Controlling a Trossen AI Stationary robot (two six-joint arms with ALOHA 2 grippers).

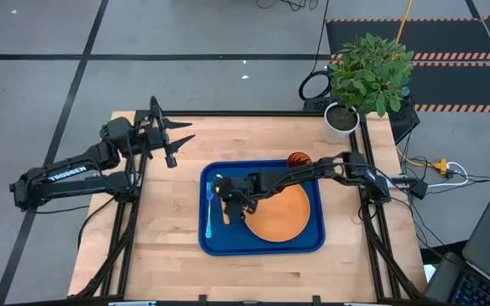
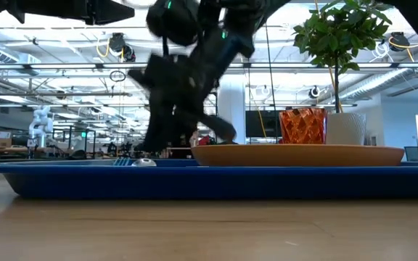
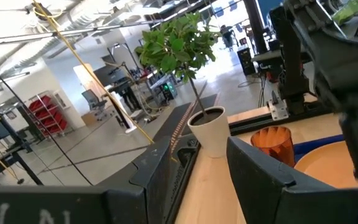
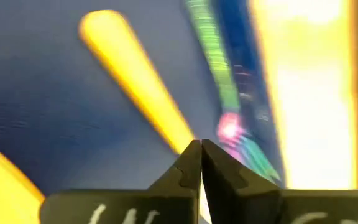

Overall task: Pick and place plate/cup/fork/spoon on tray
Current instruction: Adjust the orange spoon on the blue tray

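Left gripper [image 1: 179, 140], fingers spread, hovers over bare table [image 1: 164, 221]. On the tray [image 1: 262, 246]: fork [image 1: 208, 217] along the left rim, spoon [image 1: 225, 212] under the right gripper [image 1: 225, 197], whose fingers meet above its handle, then plate [image 1: 281, 217] and cup [image 1: 299, 160].

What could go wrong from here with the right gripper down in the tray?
1. The right gripper, fingers shut above the orange-handled spoon, sits low in the blue plastic tray; lifting without opening would leave the spoon behind.
2. It works beside the round orange plate and thin light-blue fork; a sideways retreat could knock either.
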